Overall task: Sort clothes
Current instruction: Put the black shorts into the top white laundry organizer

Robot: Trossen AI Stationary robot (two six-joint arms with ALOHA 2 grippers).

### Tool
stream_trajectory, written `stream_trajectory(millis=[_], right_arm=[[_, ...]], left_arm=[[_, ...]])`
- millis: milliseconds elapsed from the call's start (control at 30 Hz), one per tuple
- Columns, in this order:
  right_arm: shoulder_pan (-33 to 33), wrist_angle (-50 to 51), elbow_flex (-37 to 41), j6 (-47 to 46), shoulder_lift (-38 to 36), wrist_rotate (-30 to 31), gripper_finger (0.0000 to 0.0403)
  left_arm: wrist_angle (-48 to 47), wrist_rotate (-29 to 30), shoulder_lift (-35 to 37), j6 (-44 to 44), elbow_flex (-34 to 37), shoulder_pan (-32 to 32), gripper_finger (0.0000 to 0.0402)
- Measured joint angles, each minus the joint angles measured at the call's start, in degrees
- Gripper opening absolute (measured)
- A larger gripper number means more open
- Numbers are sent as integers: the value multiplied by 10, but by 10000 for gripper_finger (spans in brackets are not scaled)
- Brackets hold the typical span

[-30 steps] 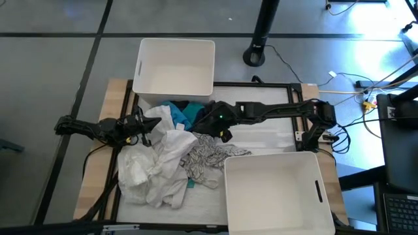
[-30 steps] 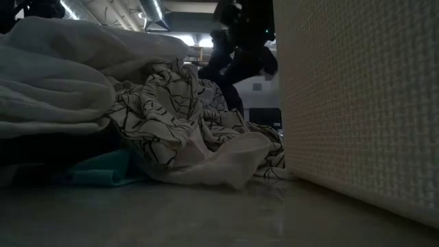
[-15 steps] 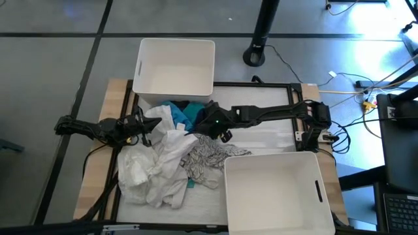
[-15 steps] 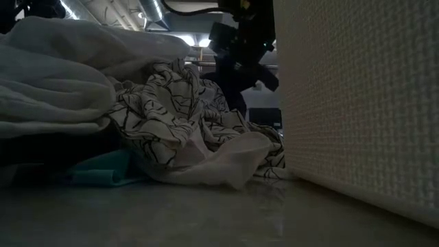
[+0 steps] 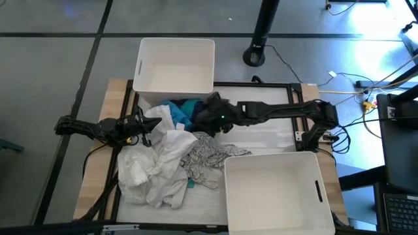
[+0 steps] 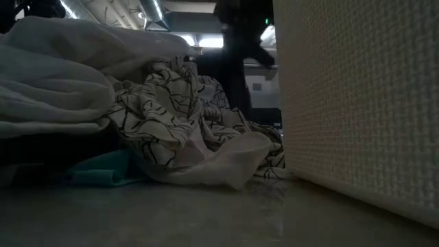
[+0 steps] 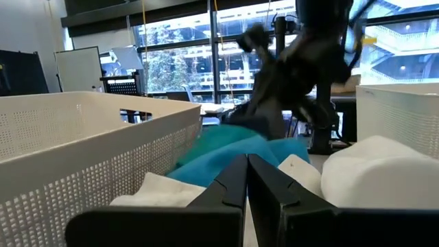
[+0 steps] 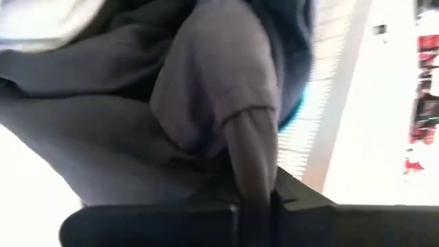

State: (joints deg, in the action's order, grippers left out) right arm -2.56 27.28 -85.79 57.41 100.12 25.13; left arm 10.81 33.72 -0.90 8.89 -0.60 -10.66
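The clothes lie heaped on the table's left half: white garments (image 5: pixel 157 163), a grey-white patterned one (image 5: pixel 206 156), and a teal-blue one (image 5: pixel 186 109) at the far side. My right gripper (image 5: pixel 210 119) reaches in from the table's right and is shut on a dark grey garment (image 5: pixel 208 109) beside the teal one. My left gripper (image 5: pixel 144 129) rests shut at the heap's left side, its fingers (image 7: pixel 247 180) pointing toward the teal garment (image 7: pixel 233 152). In the low view the patterned garment (image 6: pixel 171 113) lies in front of the raised dark cloth (image 6: pixel 236 68). My right gripper pinches a narrow raised fold of the dark grey garment (image 8: pixel 250 140) between its two shut fingers. The rest of the garment bunches just beyond the fingers (image 8: pixel 206 75). In the low view the cloth hangs down below the gripper toward the heap.
A white bin (image 5: pixel 176 42) stands at the table's far edge behind the heap. A second white bin (image 5: pixel 271 160) takes up the near right corner, and its mesh wall (image 6: pixel 357 103) fills the right of the low view. Bare table lies between the right arm and the near bin.
My right gripper has dipped into the heap, shut on the dark grey garment and risen a little toward the far edge. The dark cloth is now drawn up into a bunch under it. The rest of the heap has stayed put.
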Motion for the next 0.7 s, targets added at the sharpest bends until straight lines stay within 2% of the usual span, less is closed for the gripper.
stream_trajectory(millis=[233, 467, 700], right_arm=[[-1, 0, -27, 12, -48, 29, 27], [0, 0, -53, 18, -92, 30, 10], [0, 0, -86, 31, -123, 60, 27]], left_arm=[[-4, 0, 0, 1, 0, 0, 4], [-12, 0, 0, 8, 0, 0, 4], [-12, 0, 0, 18, 0, 0, 4]])
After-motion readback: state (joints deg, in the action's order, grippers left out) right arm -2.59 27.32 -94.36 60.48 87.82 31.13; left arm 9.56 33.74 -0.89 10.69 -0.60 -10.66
